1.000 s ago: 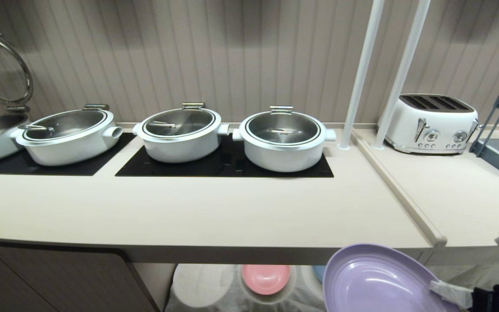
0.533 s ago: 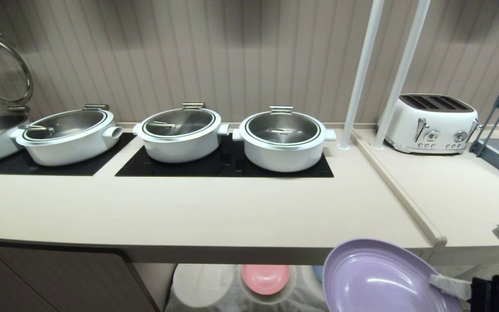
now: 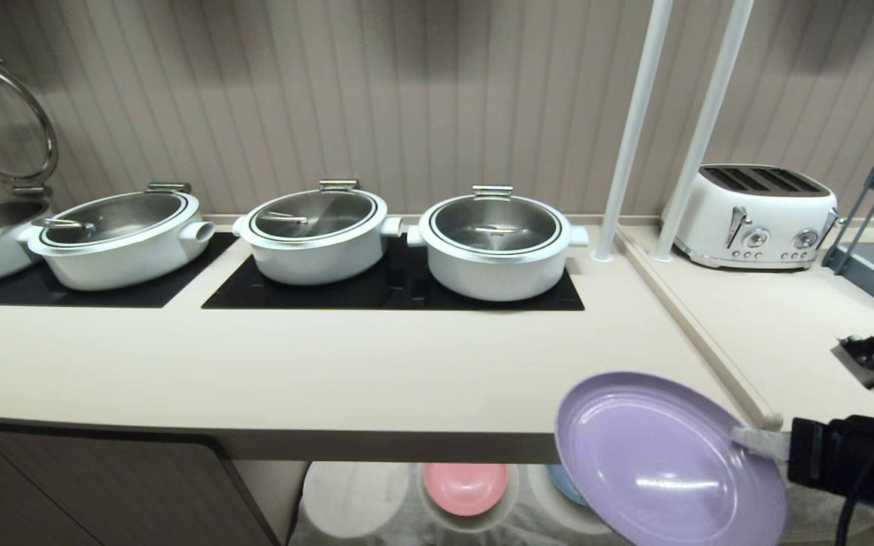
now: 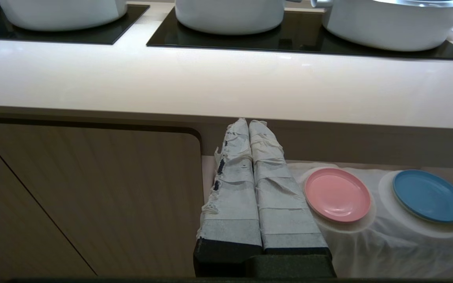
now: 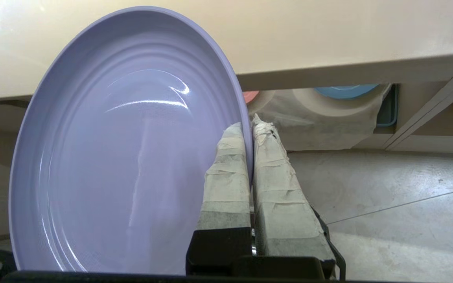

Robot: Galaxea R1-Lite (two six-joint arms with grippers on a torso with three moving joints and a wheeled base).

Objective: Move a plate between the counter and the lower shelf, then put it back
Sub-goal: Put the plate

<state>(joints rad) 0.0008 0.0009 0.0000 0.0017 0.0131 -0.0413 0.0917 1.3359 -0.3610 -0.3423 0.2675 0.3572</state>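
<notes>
Taped white fingers (image 5: 246,165) of the right gripper (image 3: 757,442) are pinching the raised rim of the round, shallow, glossy lilac-purple plastic plate (image 3: 664,459), which hangs tilted in the air, clear of every surface, at the front edge of the long beige-cream tabletop (image 3: 376,371).

Step in hand, as judged: the carry between the tabletop and the low cloth-draped lower shelf (image 4: 387,239). The direction is up, toward the tabletop.

Left gripper (image 4: 249,177) is idle below the tabletop edge, its 2 fingers pressed together on nothing.

Next move: the plate's rim must clear the thick front lip without clipping it, then level out.

Room: the near strip of tabletop in front of the 3 white lidded pots (image 3: 494,243) is bare. On the shelf, a pink plate (image 4: 337,194) and a blue plate (image 4: 429,195) occupy 2 mounds; the mound beside the pink plate is vacant, under low headroom.
</notes>
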